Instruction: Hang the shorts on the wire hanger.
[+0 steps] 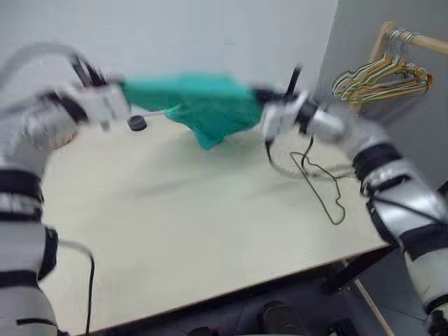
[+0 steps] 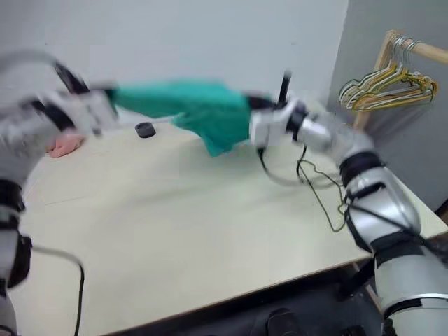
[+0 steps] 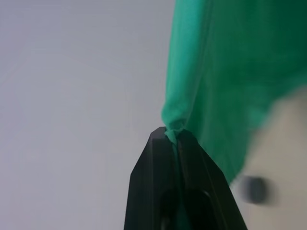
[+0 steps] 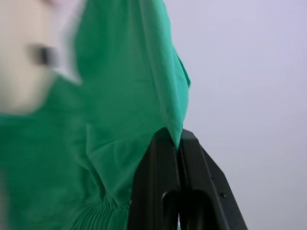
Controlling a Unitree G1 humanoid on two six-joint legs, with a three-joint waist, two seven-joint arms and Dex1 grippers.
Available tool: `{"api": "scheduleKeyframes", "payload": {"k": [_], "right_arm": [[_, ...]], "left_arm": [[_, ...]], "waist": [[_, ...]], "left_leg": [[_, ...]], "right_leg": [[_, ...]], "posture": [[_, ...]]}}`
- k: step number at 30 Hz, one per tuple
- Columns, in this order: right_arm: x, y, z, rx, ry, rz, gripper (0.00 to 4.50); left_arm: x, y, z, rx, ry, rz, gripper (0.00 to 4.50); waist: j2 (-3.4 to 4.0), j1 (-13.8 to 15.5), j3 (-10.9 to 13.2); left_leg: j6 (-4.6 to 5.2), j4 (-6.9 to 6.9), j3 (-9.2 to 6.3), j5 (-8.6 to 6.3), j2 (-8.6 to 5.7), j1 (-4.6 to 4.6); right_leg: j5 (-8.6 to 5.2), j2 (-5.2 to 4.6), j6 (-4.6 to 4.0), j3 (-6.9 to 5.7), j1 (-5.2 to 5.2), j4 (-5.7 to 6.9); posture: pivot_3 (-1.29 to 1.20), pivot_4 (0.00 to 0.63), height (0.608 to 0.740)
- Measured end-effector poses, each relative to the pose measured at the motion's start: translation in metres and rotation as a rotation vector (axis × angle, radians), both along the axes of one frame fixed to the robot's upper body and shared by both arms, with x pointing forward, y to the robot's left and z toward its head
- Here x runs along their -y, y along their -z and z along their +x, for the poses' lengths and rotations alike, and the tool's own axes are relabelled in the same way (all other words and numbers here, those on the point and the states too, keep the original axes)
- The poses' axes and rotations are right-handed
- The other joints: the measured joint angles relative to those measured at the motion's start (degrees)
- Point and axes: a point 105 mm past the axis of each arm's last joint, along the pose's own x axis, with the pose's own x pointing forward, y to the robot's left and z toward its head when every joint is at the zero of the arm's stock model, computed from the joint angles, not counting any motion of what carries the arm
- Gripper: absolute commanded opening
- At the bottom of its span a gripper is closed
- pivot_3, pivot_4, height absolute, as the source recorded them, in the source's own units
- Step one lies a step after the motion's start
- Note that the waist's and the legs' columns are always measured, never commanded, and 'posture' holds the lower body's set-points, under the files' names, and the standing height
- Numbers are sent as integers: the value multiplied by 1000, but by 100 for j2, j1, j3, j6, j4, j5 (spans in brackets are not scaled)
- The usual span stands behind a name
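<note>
The shorts hang in the air above the far part of the surface, stretched between the two arms, with a loose fold sagging below the middle. The left gripper has its fingers closed on a bunched edge of the green cloth, and the right gripper has its fingers closed on another edge; each pinch takes in only a small tip of fabric. The wire hanger lies flat on the surface near the right edge, below and beside the right forearm, apart from the shorts. A rack of other hangers stands off to the right, and a small dark round object sits on the surface under the cloth's left end. The main risk, as I judge it, is that such shallow bites let the cloth slip out if the arms pull it tighter. The sagging fold could also drag across the hanger and push it toward the edge, or the right forearm could catch its hook.
</note>
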Motion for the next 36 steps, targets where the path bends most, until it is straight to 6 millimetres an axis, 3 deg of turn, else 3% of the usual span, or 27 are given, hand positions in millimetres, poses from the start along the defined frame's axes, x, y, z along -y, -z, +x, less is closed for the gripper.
{"api": "scheduleKeyframes", "payload": {"k": [1, 3, 5, 9, 12, 16, 21, 32, 33, 36], "right_arm": [[-1, 28, -9, -82, -33, -44, 27], [0, 70, -27, -214, -79, -128, 27], [0, 101, -53, -319, -154, -205, 27], [9, 131, -92, -500, -223, -293, 27], [20, 132, -109, -603, -254, -356, 27], [37, 140, -144, -819, -299, -440, 27], [50, 143, -169, -1003, -289, -496, 27], [44, 139, -182, -1122, -277, -522, 27], [45, 139, -182, -1124, -275, -527, 207], [46, 141, -183, -1137, -271, -542, 1005]], "left_arm": [[-2, 37, -15, -145, 4, -49, 0], [0, 89, -46, -382, 10, -126, 0], [0, 121, -90, -603, 5, -182, 0], [15, 142, -156, -920, 5, -279, 0], [29, 150, -188, -1079, 20, -319, 0], [48, 161, -224, -1234, 46, -363, 0], [60, 166, -237, -1296, 52, -398, 0], [61, 165, -235, -1319, 70, -383, 0], [61, 165, -236, -1326, 69, -389, 0], [62, 167, -239, -1348, 62, -415, 691]], "waist": [[-2, -14, -1], [-5, 17, 0], [-24, 31, -12], [-28, 211, -12], [-28, 385, -11], [-37, 694, 1], [-37, 909, 5], [-37, 959, 5], [-37, 960, 5], [-37, 960, 5]], "left_leg": [[1, 8, -1, 2, 2, 2], [0, 50, -21, 1, 12, -29], [-6, 57, -35, -5, 22, -35], [-10, 65, -38, -11, 24, -23], [-6, 71, -35, -14, 27, 12], [-8, 66, -43, -28, 33, 91], [-9, 67, -42, -28, 37, 92], [-8, 63, -27, -67, 50, 84], [-5, 64, -25, -73, 51, 83], [-8, 64, -23, -90, 53, 83]], "right_leg": [[3, 1, -2, 2, -2, 13], [31, 15, -50, -8, -25, 31], [30, 28, -56, -9, -24, 29], [26, 32, -61, -15, 1, 16], [4, 33, -42, -23, 45, 6], [-38, 33, -112, -38, 132, -19], [-39, 33, -112, -40, 127, -29], [-19, 39, -76, -45, 123, -87], [-20, 39, -71, -45, 122, -89], [-31, 39, -62, -45, 122, -91]], "posture": [[-139, 0, 740], [-134, 0, 740], [-128, 0, 740], [-121, 0, 740], [-123, 0, 740], [-127, 0, 740], [-136, 0, 740], [-140, 0, 740], [-140, 0, 740], [-137, 0, 740]]}}
